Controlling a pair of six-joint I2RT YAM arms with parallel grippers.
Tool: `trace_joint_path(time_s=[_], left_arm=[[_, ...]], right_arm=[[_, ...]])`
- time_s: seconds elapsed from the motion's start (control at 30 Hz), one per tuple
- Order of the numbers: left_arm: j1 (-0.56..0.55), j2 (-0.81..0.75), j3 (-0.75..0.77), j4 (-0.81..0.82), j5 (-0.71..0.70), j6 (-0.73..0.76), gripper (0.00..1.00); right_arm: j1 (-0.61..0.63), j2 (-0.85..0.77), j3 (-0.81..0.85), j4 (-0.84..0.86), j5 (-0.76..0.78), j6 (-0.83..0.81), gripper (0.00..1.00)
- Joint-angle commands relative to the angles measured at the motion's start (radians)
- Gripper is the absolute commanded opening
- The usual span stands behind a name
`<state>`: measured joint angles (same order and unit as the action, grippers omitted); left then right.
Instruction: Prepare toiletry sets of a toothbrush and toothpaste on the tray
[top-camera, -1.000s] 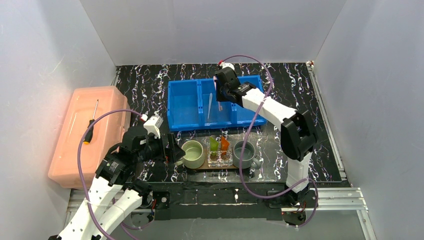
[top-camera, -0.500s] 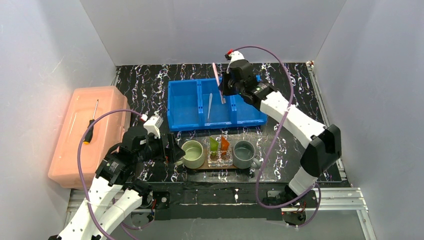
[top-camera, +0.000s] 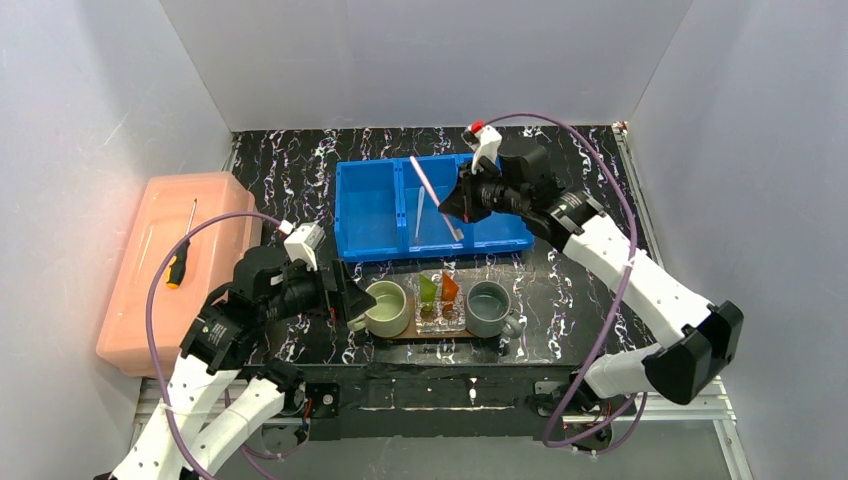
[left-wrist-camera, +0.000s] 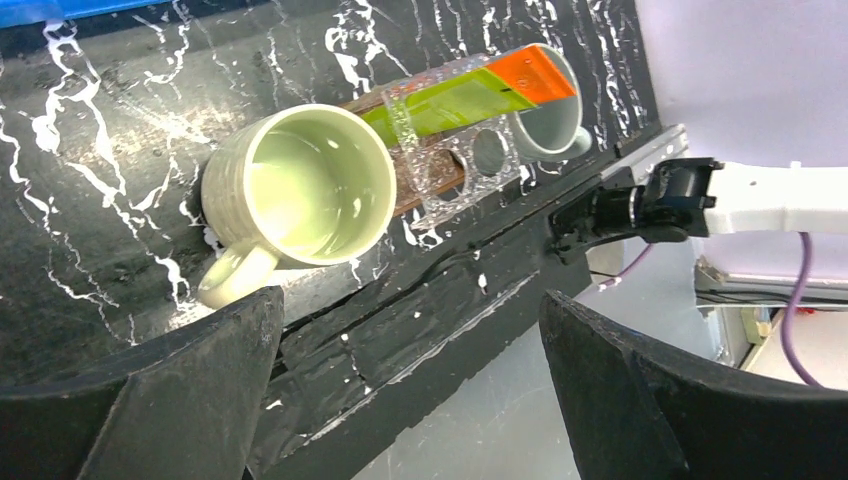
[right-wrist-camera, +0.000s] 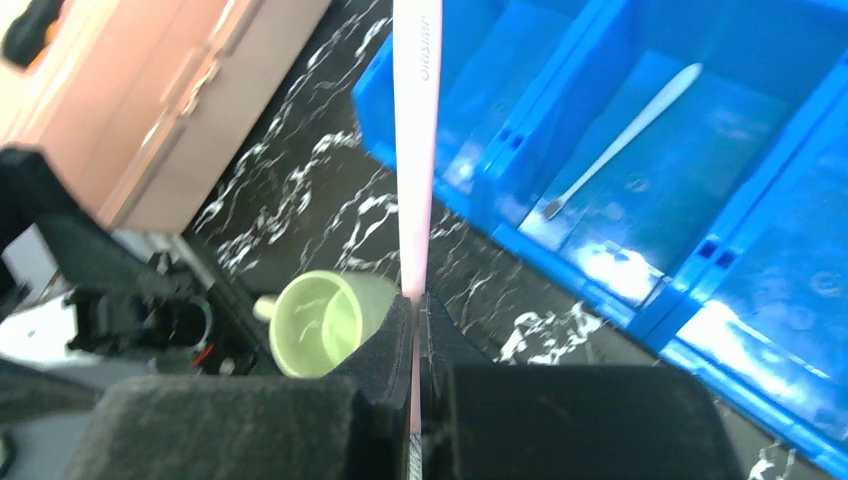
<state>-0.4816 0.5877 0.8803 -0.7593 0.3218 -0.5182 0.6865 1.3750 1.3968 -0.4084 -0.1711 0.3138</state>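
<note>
My right gripper (top-camera: 455, 203) is shut on a pale pink toothbrush (top-camera: 434, 194) and holds it tilted in the air above the blue bin (top-camera: 365, 210). In the right wrist view the toothbrush (right-wrist-camera: 417, 150) sticks out from between the closed pads (right-wrist-camera: 395, 330). A white toothbrush (top-camera: 420, 212) lies in the bin's middle compartment. The lime-green tube (top-camera: 428, 289) and orange tube (top-camera: 450, 288) stand in a clear holder (top-camera: 440, 320) on the dark-brown tray (top-camera: 440, 337). My left gripper (top-camera: 352, 300) is open and empty, just left of the green mug (top-camera: 386, 306).
A grey mug (top-camera: 490, 308) stands at the tray's right end. A pink lidded box (top-camera: 180, 290) with a screwdriver (top-camera: 182, 250) on it sits at the left. The table's front edge (left-wrist-camera: 480, 260) lies close under my left gripper.
My right gripper has lifted the pink toothbrush out of the blue bin and turned, tilting the brush. The left arm has shifted slightly.
</note>
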Motion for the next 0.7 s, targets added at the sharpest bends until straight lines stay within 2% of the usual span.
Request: trace_joint_path(time_s=[0.0, 0.23, 0.67], left_arm=[[0.0, -0.001, 0.048, 0.02, 0.072, -0.031, 0.99], [0.0, -0.008, 0.073, 0.056, 0.15, -0.122, 0.99], [0.0, -0.046, 0.14, 0.086, 0.308, -0.227, 0.99]], right_arm=[[0.003, -0.085, -0.071, 0.015, -0.213, -0.007, 0.01], [0.032, -0.189, -0.179, 0.063, -0.396, -0.013, 0.01], [0.081, -0.323, -0.279, 0.047, -0.575, -0.043, 0.01]])
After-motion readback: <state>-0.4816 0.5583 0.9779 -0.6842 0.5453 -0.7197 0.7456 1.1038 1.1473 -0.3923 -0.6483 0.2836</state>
